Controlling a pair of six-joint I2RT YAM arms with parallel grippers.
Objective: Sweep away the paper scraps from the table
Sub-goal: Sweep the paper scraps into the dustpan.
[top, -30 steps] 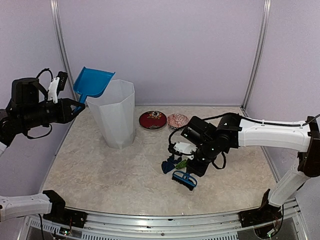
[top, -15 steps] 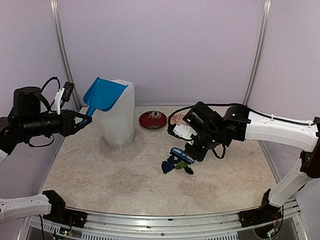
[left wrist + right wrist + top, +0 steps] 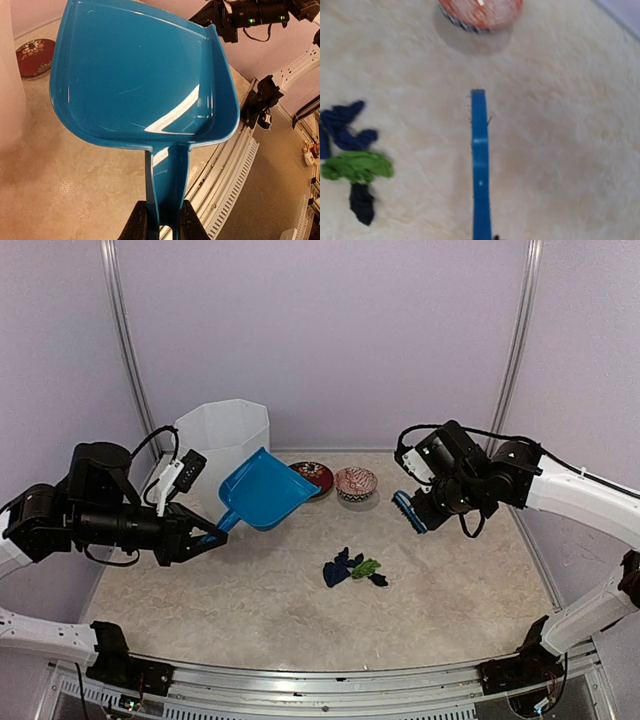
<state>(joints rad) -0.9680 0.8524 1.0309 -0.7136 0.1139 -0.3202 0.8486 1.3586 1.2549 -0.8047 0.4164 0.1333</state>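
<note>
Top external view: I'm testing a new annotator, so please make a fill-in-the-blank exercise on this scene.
1. The left end effector grips the handle of the blue ____.
2. The right end effector holds a blue ____ over the table.
3. The paper scraps are navy, black and ____.
Missing: dustpan; brush; green.

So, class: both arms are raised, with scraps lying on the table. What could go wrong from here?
1. The left tool pinches only the dustpan's thin handle, so the wide pan could twist when pressed to the table.
2. The dustpan hangs near the red plate and the pink bowl. Lowering it may knock them.
3. The paper scraps lie loose. A hard stroke of the brush in the right tool could scatter them.
</note>
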